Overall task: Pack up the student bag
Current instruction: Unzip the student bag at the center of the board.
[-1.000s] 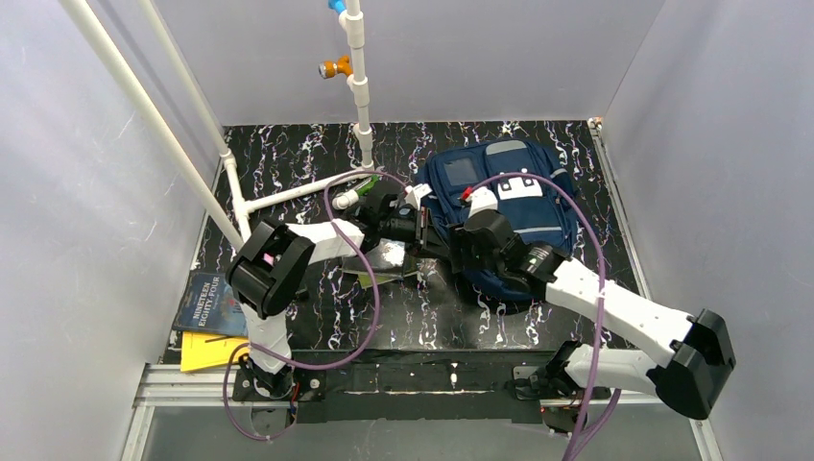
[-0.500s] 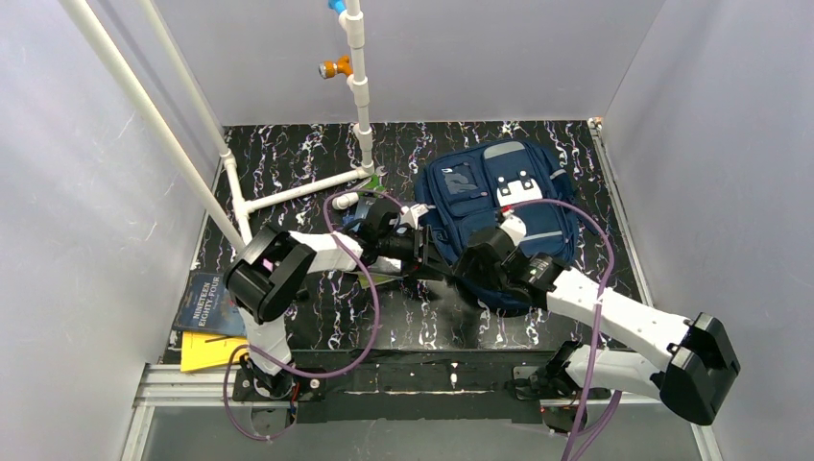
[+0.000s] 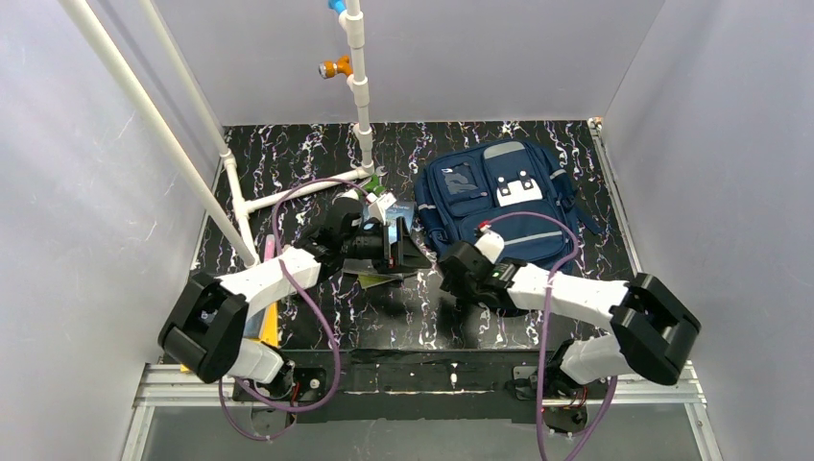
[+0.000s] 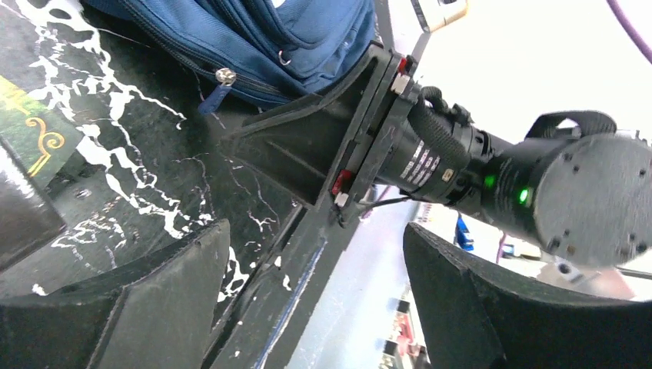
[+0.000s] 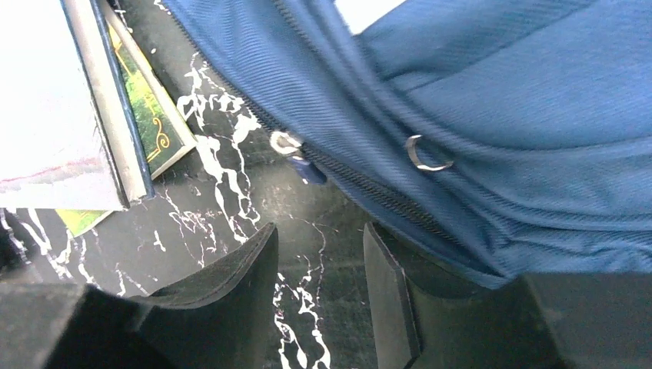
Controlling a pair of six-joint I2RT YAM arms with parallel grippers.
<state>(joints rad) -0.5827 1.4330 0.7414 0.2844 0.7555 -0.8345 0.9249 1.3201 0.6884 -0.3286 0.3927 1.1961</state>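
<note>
We take the step in hand to be getting the student bag open so that things can go in. It lies flat on the black marbled table, toward the far right, front panel up, and the stretch of zip along its near-left edge looks closed as far as we can see. The right gripper sits low at that edge. Its fingers stand moderately apart with nothing between them, and they are aimed at the metal zipper pull, which hangs just ahead of them and apart from both. The left gripper hovers close beside it, spread wide and empty, looking across at the same pull. A stack of books lies just left of the bag, a green cover with gold ornament showing underneath. In our judgement the next move calls for the right fingers to slide forward until the small tab lies between them, then pinch it squarely. The left will probably need to pin the fabric so the bag does not drag along with the pull.
</note>
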